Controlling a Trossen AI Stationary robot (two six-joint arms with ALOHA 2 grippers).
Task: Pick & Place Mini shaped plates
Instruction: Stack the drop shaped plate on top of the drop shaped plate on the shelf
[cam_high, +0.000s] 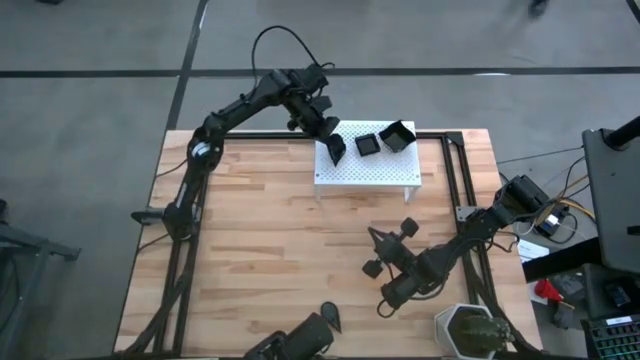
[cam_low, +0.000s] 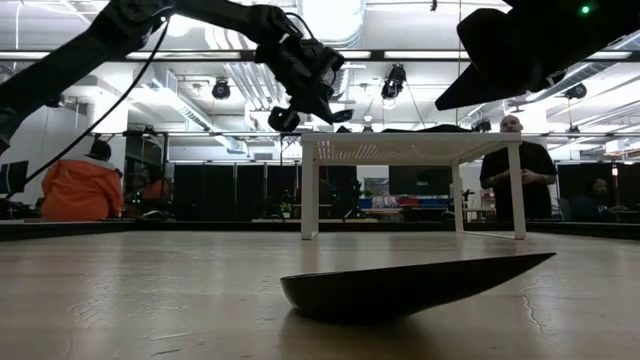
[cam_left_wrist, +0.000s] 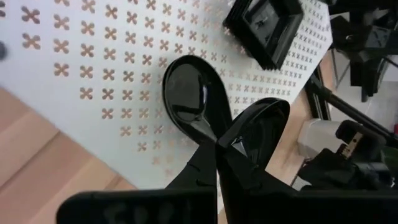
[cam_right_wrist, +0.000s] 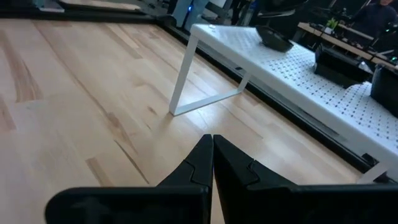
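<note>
Left wrist view: left gripper (cam_left_wrist: 216, 142) clenched on teardrop plate (cam_left_wrist: 189, 99) over white stand (cam_left_wrist: 93, 81); I judge lowering and release next.

Both arms are matte black, built of slim tubes joined by chunky rounded joints. The left arm (cam_high: 235, 105) carries a small blue-lit spot near its lower joint and a thin black cable looping above its wrist. The right arm (cam_high: 470, 240) has round black knobs near its wrist. Each pincer ends in two tapered, angular black fingers (cam_right_wrist: 208, 163).
</note>
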